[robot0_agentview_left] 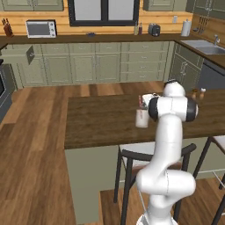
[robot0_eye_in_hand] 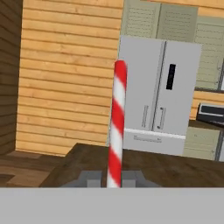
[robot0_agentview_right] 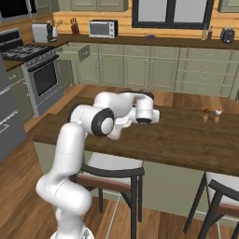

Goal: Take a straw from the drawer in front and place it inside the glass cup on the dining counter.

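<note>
Your gripper (robot0_eye_in_hand: 114,178) is pinching the straw (robot0_eye_in_hand: 117,127), jaws closed tight on its lower end, and the red-and-white striped stick is rising straight up between the fingertips. You are holding it just above the glass cup (robot0_agentview_left: 142,117), which is standing on the dining counter (robot0_agentview_left: 96,118). Beyond, the drawer (robot0_agentview_left: 19,54) is hanging open near the microwave (robot0_agentview_left: 40,29).
</note>
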### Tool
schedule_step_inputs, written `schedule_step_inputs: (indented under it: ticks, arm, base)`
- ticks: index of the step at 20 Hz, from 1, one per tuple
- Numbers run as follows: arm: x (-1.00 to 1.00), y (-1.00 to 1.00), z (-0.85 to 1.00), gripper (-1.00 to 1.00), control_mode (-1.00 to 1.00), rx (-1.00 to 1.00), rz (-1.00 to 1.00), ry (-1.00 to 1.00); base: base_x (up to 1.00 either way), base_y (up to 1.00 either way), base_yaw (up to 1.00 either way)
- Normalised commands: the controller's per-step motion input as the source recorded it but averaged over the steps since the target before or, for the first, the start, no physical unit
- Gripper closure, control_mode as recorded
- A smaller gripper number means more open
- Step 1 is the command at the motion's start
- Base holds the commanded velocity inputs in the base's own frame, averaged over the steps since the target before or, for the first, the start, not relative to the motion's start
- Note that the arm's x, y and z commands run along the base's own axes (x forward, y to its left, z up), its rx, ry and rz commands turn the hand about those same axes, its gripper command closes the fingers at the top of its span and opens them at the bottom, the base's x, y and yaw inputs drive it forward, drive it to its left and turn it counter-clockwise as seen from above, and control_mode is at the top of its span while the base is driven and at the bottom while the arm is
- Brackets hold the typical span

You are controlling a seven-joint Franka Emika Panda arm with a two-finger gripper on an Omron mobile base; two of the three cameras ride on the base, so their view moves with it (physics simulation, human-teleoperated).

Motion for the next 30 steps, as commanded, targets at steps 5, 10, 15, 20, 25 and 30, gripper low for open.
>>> schedule_step_inputs:
  ticks: [5, 10, 15, 20, 25, 30]
  arm:
    - [-0.88, -0.17, -0.01, 1.0, -1.0, 0.01, 0.0, -0.17]
    - [-0.44, 0.01, -0.13, 1.0, -1.0, 0.0, 0.0, -0.16]
    - [0.16, 0.18, -0.13, 1.0, -1.0, 0.01, 0.0, -0.13]
    - [0.35, 0.07, -0.17, 1.0, -1.0, 0.0, 0.0, -0.06]
    - [0.18, 0.01, -0.13, -1.0, -1.0, 0.0, 0.0, 0.0]
    - [0.03, 0.0, 0.0, -1.0, -1.0, 0.0, 0.0, 0.0]
  base:
    - [0.0, 0.0, 0.0]
    - [0.0, 0.0, 0.0]
    - [0.0, 0.0, 0.0]
    - [0.0, 0.0, 0.0]
    - [0.0, 0.0, 0.0]
    - [0.0, 0.0, 0.0]
